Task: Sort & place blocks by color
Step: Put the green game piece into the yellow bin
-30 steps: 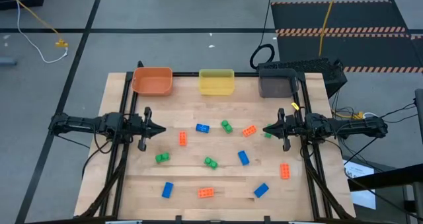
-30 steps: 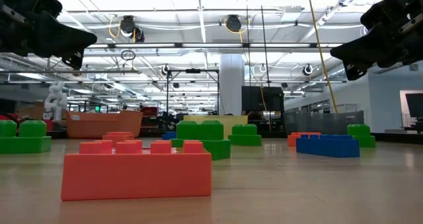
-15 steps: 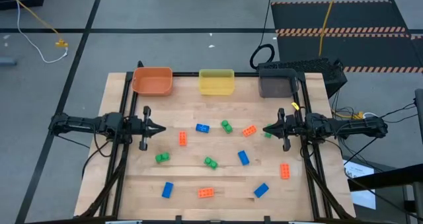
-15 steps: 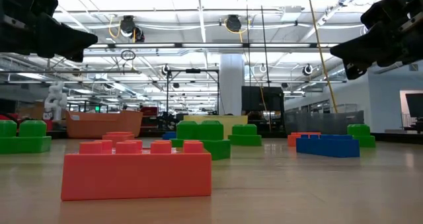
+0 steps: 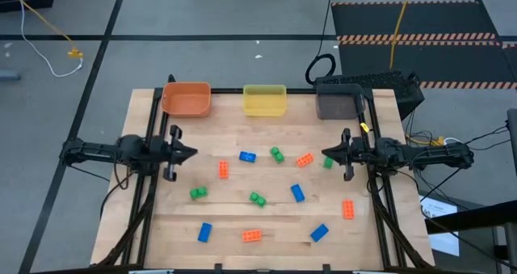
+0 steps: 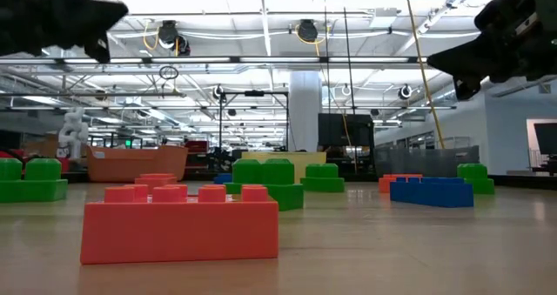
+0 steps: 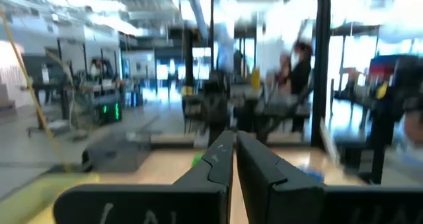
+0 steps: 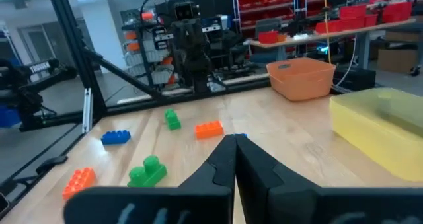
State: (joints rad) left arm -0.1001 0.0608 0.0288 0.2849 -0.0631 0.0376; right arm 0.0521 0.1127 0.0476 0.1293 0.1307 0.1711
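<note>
Twelve small studded plastic toy bricks in blue, green and orange lie scattered across the pale wooden table (image 5: 161,225), none yet sorted. Three rectangular bins line the far edge: an orange plastic bin (image 5: 187,99), a yellow plastic bin (image 5: 264,100) and a grey plastic bin (image 5: 339,104).

The left gripper (image 5: 191,152) hangs above the table's left side, fingers pressed together and holding nothing. The right gripper (image 5: 326,154) mirrors it on the right side, fingers likewise together and empty.

A small green brick (image 5: 328,162) lies just beside the right gripper's tip, toward the near edge, so the right arm is much the nearer to it. An orange brick (image 5: 304,159) lies a little further inward, its long axis slanted. The left gripper's closest piece is another orange brick (image 5: 223,170), long axis pointing front to back.
</note>
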